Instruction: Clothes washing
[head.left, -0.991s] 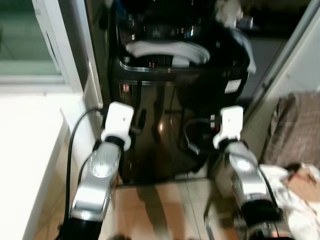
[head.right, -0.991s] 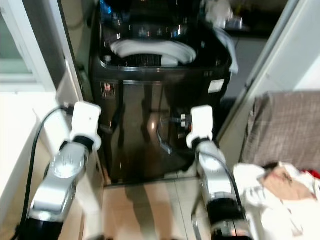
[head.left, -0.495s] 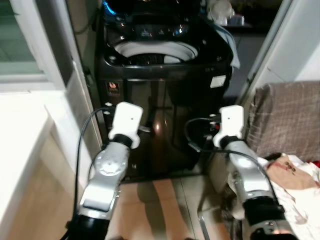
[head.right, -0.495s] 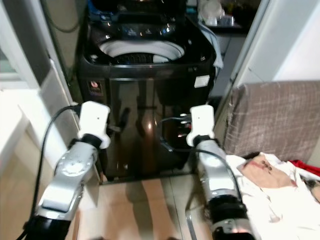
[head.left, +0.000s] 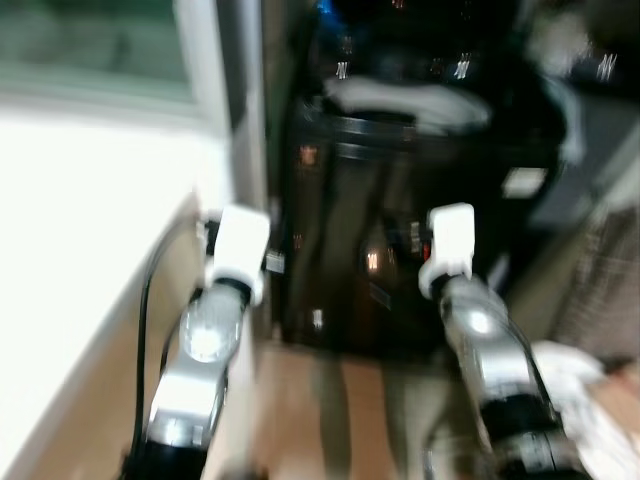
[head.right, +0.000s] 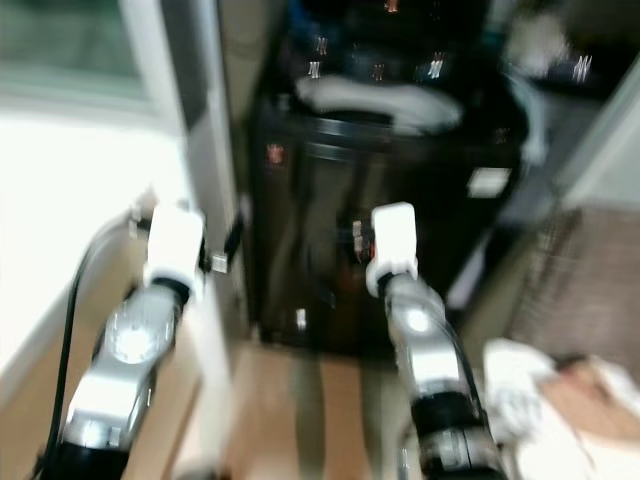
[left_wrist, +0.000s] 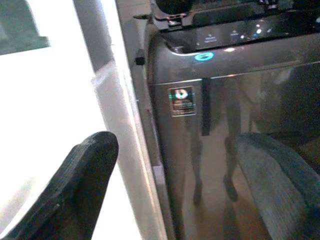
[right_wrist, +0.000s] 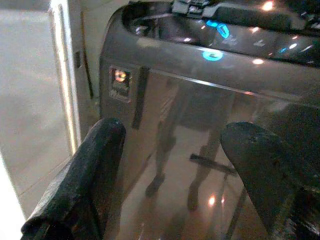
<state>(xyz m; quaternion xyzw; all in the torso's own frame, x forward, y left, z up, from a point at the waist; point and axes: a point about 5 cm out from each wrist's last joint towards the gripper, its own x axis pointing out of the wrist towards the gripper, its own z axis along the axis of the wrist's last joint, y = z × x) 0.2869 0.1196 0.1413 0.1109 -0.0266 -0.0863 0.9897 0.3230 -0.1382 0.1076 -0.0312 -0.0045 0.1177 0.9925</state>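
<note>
A black top-loading washing machine (head.left: 400, 220) stands straight ahead, lid up, with the white drum rim (head.left: 410, 100) showing at its top. Both arms are raised in front of its glossy front panel, apart from it. In the left wrist view my left gripper (left_wrist: 175, 190) is open and empty, facing the machine's left front corner and a small sticker (left_wrist: 181, 100). My right gripper (right_wrist: 175, 175) is open too, with nothing between its fingers, facing the front panel below the lit control strip (right_wrist: 215, 52). A pile of white clothes (head.right: 530, 390) lies at the lower right.
A bright white wall and door frame (head.left: 215, 120) stand close on the left of the machine. A brown checked cloth (head.right: 590, 270) hangs at the right. Tan tiled floor (head.left: 330, 400) lies between me and the machine. The eye views are blurred.
The whole picture has swung and blurred, so the camera has turned; the machine now sits further right in view. Both arms are swinging too, still raised.
</note>
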